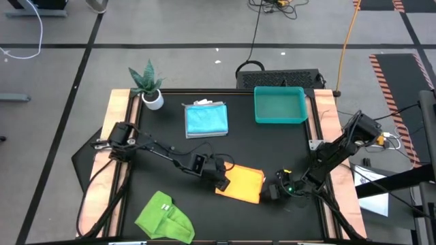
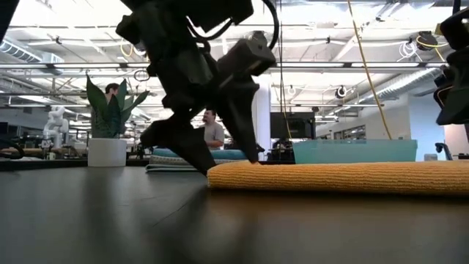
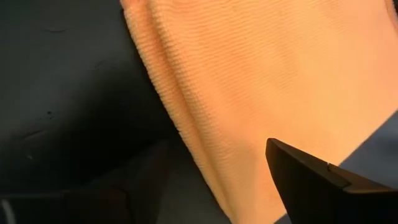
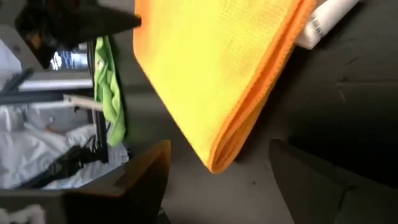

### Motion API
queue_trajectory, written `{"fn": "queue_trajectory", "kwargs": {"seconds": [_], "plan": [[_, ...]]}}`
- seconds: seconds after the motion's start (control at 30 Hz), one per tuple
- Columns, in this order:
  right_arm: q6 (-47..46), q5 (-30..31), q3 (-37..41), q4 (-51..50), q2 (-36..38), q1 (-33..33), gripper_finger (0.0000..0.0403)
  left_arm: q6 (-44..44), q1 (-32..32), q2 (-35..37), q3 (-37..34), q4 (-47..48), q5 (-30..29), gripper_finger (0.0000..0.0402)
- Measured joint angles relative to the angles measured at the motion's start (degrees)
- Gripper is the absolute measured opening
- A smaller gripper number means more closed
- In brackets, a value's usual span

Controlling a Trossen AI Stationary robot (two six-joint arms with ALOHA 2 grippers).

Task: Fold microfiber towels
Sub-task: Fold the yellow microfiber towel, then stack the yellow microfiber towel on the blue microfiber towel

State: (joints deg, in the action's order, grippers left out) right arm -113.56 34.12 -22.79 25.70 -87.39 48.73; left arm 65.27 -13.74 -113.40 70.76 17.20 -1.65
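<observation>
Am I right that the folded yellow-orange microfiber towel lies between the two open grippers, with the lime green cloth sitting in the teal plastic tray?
Not quite: the high view shows the lime green cloth on the table's near-left corner, not in the teal plastic tray. The folded yellow-orange microfiber towel does lie between the open left gripper and right gripper.

A: Left arm?
B: Reaching from the table's left edge toward the centre, forearm low and slanted to the near side. Left gripper [image 1: 219, 178] down at the tabletop, jaws spread; dark fingers [image 3: 323, 183] standing well apart in the wrist view.

A: Right arm?
B: Entering from the right edge, elbow raised by the far right side, forearm angled down and inward toward the near centre. Right gripper [image 1: 270, 190] low over the table, facing the left one, near it but apart. Jaws wide, one finger [image 4: 311, 177] on each side of the wrist view.

A: Contact between grippers?
B: None visible; a gap between them.
</observation>
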Motion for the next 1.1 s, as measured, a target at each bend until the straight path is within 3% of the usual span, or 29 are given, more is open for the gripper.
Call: {"fn": "queue_trajectory", "kwargs": {"seconds": [0.3, 0.57, 0.9, 1.1], "plan": [[-0.5, 4.3, 0.0, -3.6, -0.1, -3.3, 0.0243, -0.9, -0.7, -0.5, -0.1, -1.2, -2.8, 0.0241], [2.2, -4.5, 0.1, -8.0, -0.2, -7.2, 0.0217, -1.8, -0.6, -0.7, -0.1, -1.2, -4.0, 0.0215], [2.3, -10.2, 0.1, -8.4, 0.1, -9.6, 0.0200, -1.8, 0.5, -0.8, 0.0, -1.1, -2.2, 0.0211], [3.7, -13.3, 0.1, -10.7, 4.7, -10.8, 0.0200, -2.2, 1.5, -0.8, 0.0, -1.4, 0.0, 0.0211]]}}
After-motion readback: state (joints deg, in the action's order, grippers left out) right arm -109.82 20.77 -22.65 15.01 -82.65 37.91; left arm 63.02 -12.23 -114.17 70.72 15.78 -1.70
